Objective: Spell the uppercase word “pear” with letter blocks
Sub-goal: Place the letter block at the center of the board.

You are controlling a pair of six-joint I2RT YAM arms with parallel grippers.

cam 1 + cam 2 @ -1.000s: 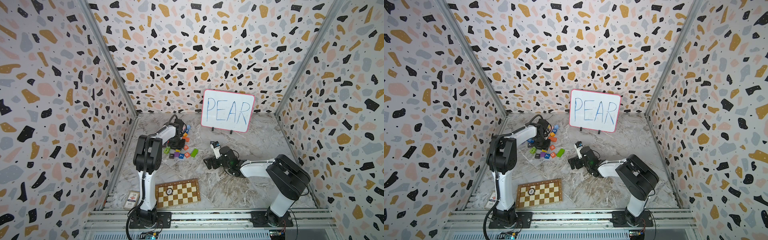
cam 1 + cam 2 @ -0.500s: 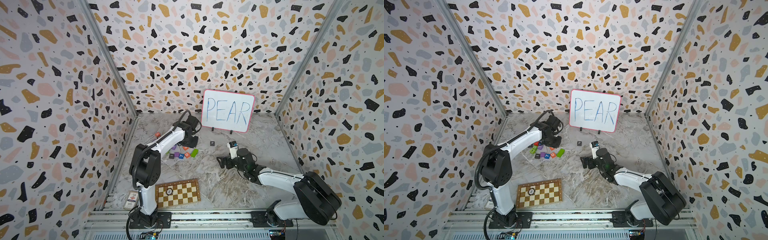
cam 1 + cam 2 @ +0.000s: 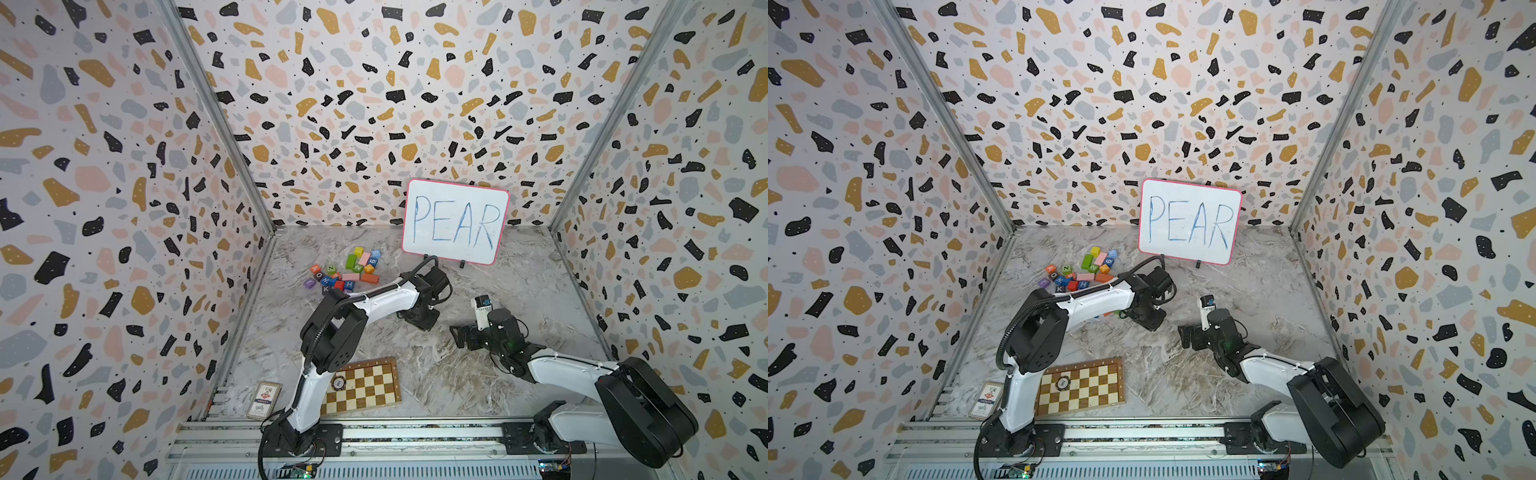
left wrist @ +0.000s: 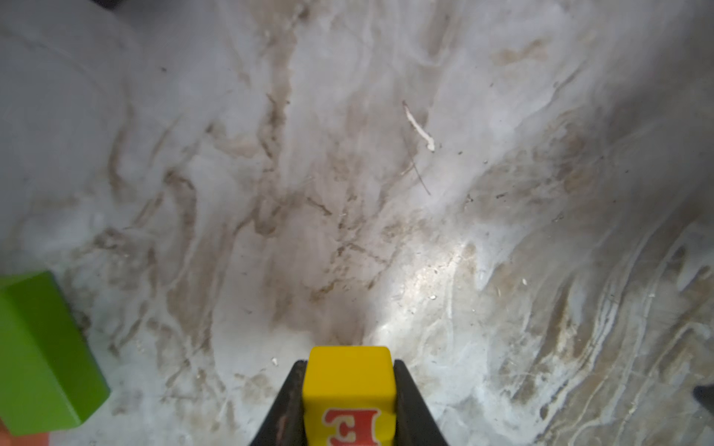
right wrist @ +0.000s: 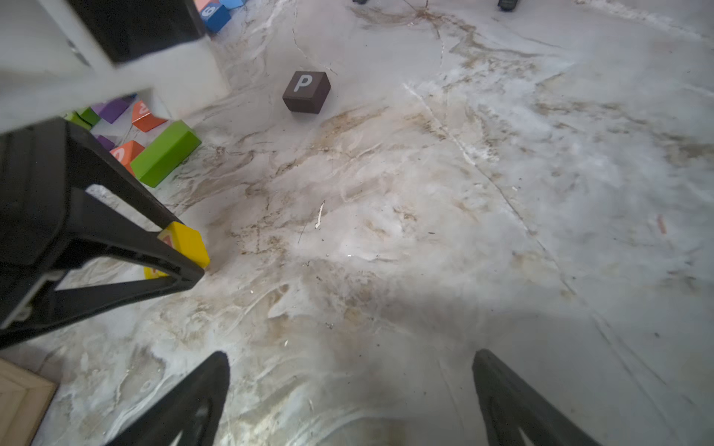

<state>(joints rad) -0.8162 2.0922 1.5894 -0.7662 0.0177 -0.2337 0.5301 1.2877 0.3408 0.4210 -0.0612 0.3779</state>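
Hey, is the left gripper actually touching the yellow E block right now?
Touching. In the left wrist view, the left gripper has both fingers pressed flat against opposite sides of the yellow E block, with no gap showing.

Your yellow E (image 4: 349, 386), red letter on one face, is pinched in the left claw (image 4: 349, 365), low over the surface (image 4: 347, 193); can't tell if it touches. The blackish P (image 5: 306, 92) sits flat and alone, white letter up, well apart from the E. The orange-red A (image 3: 315, 269) lies in the block pile (image 3: 345, 272) around 10 o'clock on the surface. Can't pick out the R.
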